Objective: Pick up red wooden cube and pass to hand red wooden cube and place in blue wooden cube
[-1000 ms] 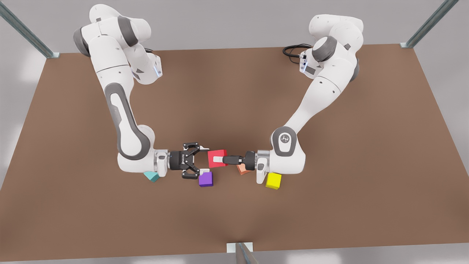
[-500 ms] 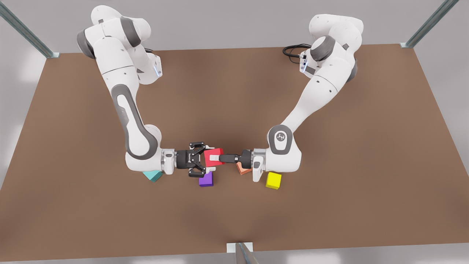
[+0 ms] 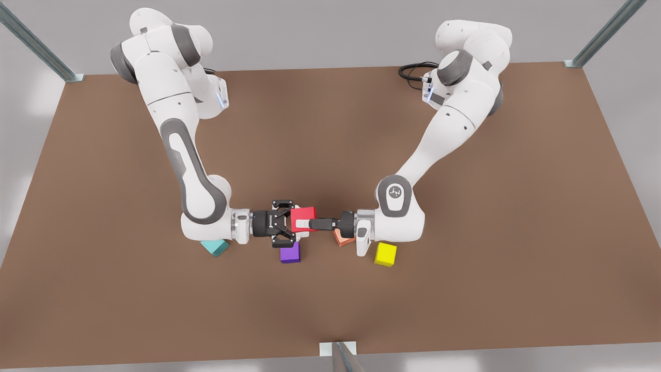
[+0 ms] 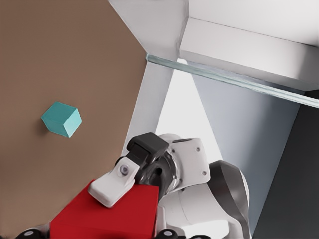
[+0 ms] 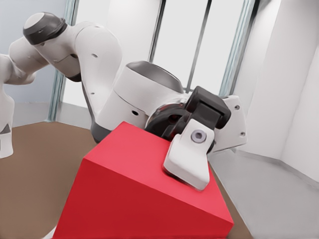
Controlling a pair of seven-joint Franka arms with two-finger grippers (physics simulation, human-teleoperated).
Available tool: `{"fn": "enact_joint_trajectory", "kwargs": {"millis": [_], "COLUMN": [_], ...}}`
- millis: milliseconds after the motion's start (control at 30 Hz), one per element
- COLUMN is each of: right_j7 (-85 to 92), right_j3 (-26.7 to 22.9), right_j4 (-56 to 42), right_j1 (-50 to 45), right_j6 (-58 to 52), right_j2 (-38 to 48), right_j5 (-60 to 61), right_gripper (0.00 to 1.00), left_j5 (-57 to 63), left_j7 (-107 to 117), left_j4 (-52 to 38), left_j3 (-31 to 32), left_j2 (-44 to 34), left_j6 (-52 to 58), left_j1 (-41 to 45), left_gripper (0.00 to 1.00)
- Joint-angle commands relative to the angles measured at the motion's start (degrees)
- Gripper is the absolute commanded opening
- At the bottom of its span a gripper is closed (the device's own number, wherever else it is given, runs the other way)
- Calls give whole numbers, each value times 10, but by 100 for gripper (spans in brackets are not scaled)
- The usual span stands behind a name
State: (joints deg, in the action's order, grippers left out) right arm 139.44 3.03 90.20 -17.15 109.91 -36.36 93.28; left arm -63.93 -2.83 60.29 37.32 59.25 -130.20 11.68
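Hanging above the bench (image 3: 330, 129), between the two arms, the red cube (image 3: 303, 214) is being gripped from both ends. The left pincer (image 3: 309, 223), on the front view's right, is clamping it narrowly. The right pincer (image 3: 287, 223) is pinching the other end, its pad (image 4: 112, 186) lying flat on a face. The danger, I'd say, is the left letting go before that grip is firm, so the cube is dropping well short of the blue cube (image 3: 215, 247).
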Motion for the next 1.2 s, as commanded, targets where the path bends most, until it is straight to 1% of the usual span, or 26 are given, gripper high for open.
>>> {"fn": "enact_joint_trajectory", "kwargs": {"millis": [0, 33, 200, 267, 400, 467, 533, 567, 600, 633, 667, 700, 733, 767, 800, 833, 867, 900, 967, 1000, 1067, 1100, 1167], "right_j7": [18, 18, 17, 10, 7, -4, -53, -67, -82, -118, -143, -178, -205, -234, -240, -241, -241, -245, -280, -294, -292, -294, -294], "right_j3": [0, 0, 0, 0, -2, -6, -6, -7, -7, -7, -7, -7, -7, -8, -11, -29, -55, -65, -80, -90, -120, -121, -128], "right_j4": [0, 0, -1, -1, -5, -16, -19, -18, -17, -20, -20, -20, -32, -40, -54, -68, -98, -123, -170, -174, -180, -181, -173], "right_j1": [0, 0, 1, 2, 8, 22, 41, 48, 55, 70, 78, 85, 95, 106, 112, 110, 106, 104, 105, 105, 105, 105, 103], "right_j6": [0, 0, -1, -4, -7, -9, -23, -30, -34, -44, -45, -48, -48, -49, -50, -51, -65, -69, -68, -68, -66, -63, -34], "right_j2": [1, 1, 2, 2, 1, 2, 1, -3, -9, -9, -9, -6, -5, -3, -3, -2, -2, -5, -11, -10, -9, -7, -10], "right_j5": [7, 7, 6, 5, 2, -24, -78, -102, -122, -171, -209, -255, -306, -361, -409, -443, -495, -528, -621, -663, -716, -749, -760], "right_gripper": [51, 51, 51, 52, 53, 53, 53, 53, 53, 53, 53, 53, 53, 53, 53, 53, 53, 53, 53, 53, 53, 53, 53], "left_j5": [-1, -1, -1, 3, 7, 21, 121, 302, 525, 667, 667, 631, 650, 693, 690, 646, 614, 615, 611, 609, 593, 592, 592], "left_j7": [-6, -6, -6, -7, 4, 12, 91, 199, 337, 391, 389, 353, 323, 300, 144, 96, 107, 97, 100, 103, 100, 99, 99], "left_j4": [0, 0, 1, 6, 14, 29, 26, 23, 9, -3, -32, -33, -32, -25, 4, 93, 214, 237, 229, 227, 209, 208, 208], "left_j3": [0, 0, 0, 0, 1, 1, 2, 4, 4, 1, 1, 12, 19, 20, -56, -205, -325, -322, -311, -292, -285, -286, -285], "left_j2": [-1, -1, -2, -6, -12, -21, -28, -76, -151, -208, -208, -208, -208, -211, -264, -350, -462, -479, -447, -451, -458, -458, -455], "left_j6": [0, -1, 0, 7, 67, 109, 208, 320, 409, 498, 525, 542, 550, 559, 559, 494, 421, 424, 435, 451, 481, 483, 483], "left_j1": [0, 0, -2, -20, -63, -97, -156, -205, -216, -228, -276, -359, -389, -390, -368, -252, -112, -105, -105, -103, -107, -109, -110], "left_gripper": [96, 100, 100, 100, 100, 100, 100, 100, 100, 100, 100, 100, 100, 100, 100, 100, 100, 100, 100, 100, 100, 100, 100]}}
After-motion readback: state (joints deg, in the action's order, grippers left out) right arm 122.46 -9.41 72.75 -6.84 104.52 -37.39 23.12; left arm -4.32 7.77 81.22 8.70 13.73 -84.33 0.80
